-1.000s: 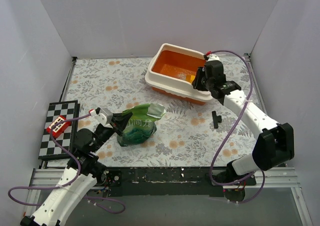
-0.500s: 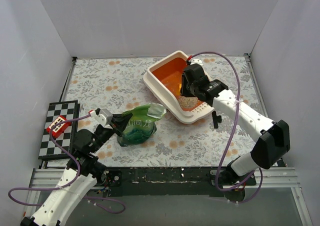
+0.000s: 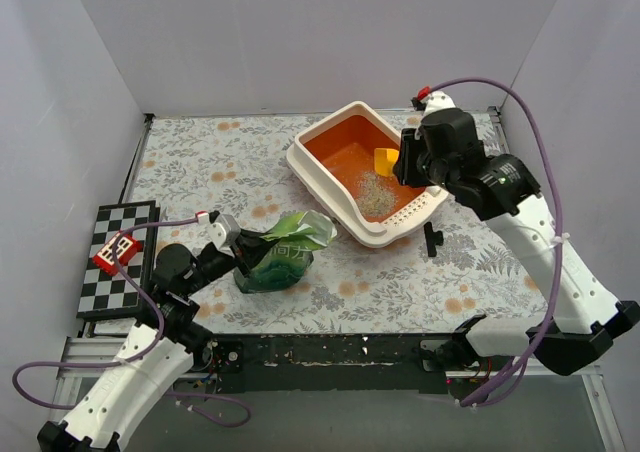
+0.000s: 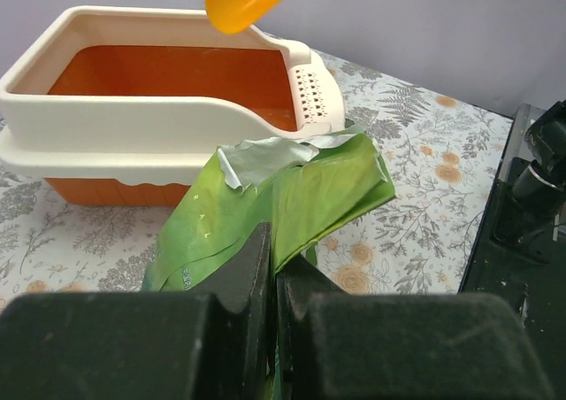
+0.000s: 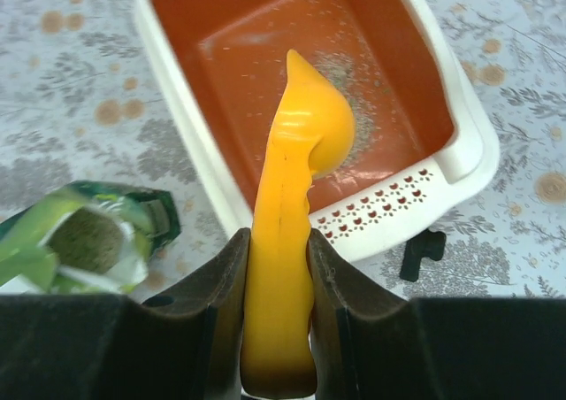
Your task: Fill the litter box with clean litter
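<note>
Grip, right gripper (image 5: 276, 241): closed tight on handle of yellow-orange scoop (image 5: 305, 139). Hangs bowl-first over orange floor of litter box (image 5: 469, 139). Box skewed, upper right of centre in overhead frame, perforated ledge toward lower right. Of clean litter (image 3: 375, 188): only a thin grey patch near ledge end, most of floor bare. Judged far from full. Left gripper (image 4: 270, 267): pinched shut on fold of green bag (image 4: 292, 196), lower left of centre overhead, mouth crumpled and part-collapsed. Risks:
- scoop snagging foil at next dip and dragging bag over
- granules dropping onto floral tablecloth (image 3: 200, 162) between bag and box
- bowl clipping white rim on re-entry
</note>
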Tool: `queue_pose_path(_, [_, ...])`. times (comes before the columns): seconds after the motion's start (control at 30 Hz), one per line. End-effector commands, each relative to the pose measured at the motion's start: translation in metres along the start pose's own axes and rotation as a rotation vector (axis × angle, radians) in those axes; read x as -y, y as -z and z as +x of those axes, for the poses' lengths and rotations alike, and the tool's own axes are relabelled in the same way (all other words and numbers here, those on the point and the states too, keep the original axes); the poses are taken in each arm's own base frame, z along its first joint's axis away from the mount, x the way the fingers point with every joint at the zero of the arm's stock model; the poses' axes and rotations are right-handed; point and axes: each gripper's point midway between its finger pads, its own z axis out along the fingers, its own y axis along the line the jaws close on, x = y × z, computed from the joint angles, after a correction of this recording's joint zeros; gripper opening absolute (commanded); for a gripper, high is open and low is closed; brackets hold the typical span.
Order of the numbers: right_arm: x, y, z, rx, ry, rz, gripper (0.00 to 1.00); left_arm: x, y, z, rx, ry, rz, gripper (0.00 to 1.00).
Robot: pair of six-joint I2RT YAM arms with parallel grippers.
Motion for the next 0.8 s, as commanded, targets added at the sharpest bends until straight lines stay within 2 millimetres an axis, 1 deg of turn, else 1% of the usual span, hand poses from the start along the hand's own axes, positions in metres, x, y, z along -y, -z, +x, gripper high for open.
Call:
queue_pose_path(0.0, [-0.035, 0.066, -0.021, 0.009, 0.031, -0.274, 0.01, 0.019, 0.000, -0.010, -0.030, 0.019, 0.096, 0.00])
queue_pose_path(0.1, [-0.063, 0.093, -0.005, -0.072, 0.011, -0.470, 0.01, 0.015, 0.003, -0.015, -0.013, 0.019, 0.060, 0.00])
queue_pose_path(0.17, [-0.073, 0.106, 0.008, -0.116, 0.003, -0.556, 0.01, 0.010, 0.006, -0.021, 0.014, 0.008, 0.021, 0.00])
queue_pose_path(0.2, [-0.074, 0.110, 0.011, -0.127, 0.001, -0.577, 0.01, 0.009, 0.009, -0.017, 0.000, 0.015, 0.004, 0.00])
queue_pose_path(0.33, [-0.081, 0.124, 0.027, -0.190, 0.020, -0.656, 0.01, 0.002, 0.012, -0.016, -0.006, 0.021, -0.041, 0.00])
queue_pose_path(0.4, [-0.083, 0.124, 0.033, -0.214, 0.024, -0.675, 0.01, 0.000, 0.012, -0.015, -0.006, 0.025, -0.055, 0.00])
queue_pose_path(0.53, [-0.085, 0.114, 0.040, -0.234, 0.030, -0.680, 0.01, -0.001, 0.012, -0.016, 0.001, 0.031, -0.062, 0.00])
queue_pose_path(0.7, [-0.092, 0.097, 0.038, -0.248, 0.038, -0.686, 0.01, 0.000, 0.013, -0.015, 0.002, 0.027, -0.059, 0.00])
queue_pose_path(0.77, [-0.095, 0.087, 0.036, -0.255, 0.043, -0.679, 0.01, 0.000, 0.013, -0.013, -0.002, 0.031, -0.057, 0.00])
